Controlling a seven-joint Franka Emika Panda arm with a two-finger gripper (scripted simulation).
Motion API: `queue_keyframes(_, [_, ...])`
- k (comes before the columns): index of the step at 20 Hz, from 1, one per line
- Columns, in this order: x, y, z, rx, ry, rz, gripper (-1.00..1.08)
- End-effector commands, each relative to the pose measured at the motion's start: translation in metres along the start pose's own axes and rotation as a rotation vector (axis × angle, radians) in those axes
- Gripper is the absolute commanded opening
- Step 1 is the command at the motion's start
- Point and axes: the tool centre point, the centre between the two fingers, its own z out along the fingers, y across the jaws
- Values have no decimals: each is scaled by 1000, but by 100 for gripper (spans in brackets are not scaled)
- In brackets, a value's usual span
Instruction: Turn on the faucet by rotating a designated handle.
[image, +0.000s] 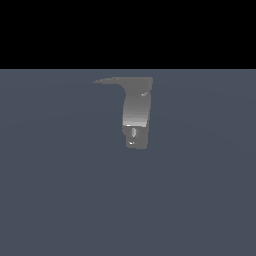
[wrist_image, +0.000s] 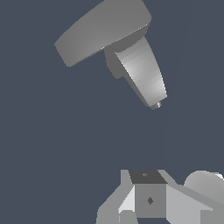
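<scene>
At the near edge of the wrist view sits the gripper (wrist_image: 148, 205), only its blocky base showing, so I cannot tell whether the fingers are spread or pressed together. It touches nothing; bare grey floor (wrist_image: 52, 153) separates it from the faucet (wrist_image: 142, 72), which stands well ahead of the hand. Beyond the tapering body lies the handle (wrist_image: 103, 30), a flat lever on the faucet's top, pointing to the exterior view's left. Probably the hand hangs back to line up before approaching that lever.
</scene>
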Motion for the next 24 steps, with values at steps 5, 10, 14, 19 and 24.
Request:
queue_keyframes(5, [16,-30,20,0,0,135,-100])
queue_keyframes(10, [32,-51,34,-1,0,236,-100])
queue_keyframes(14, [45,-67,46,-2,0,316,-100])
queue_keyframes(19, [64,-84,60,-3,1,417,-100])
queue_keyframes(24, [85,-100,75,-6,2,519,-100])
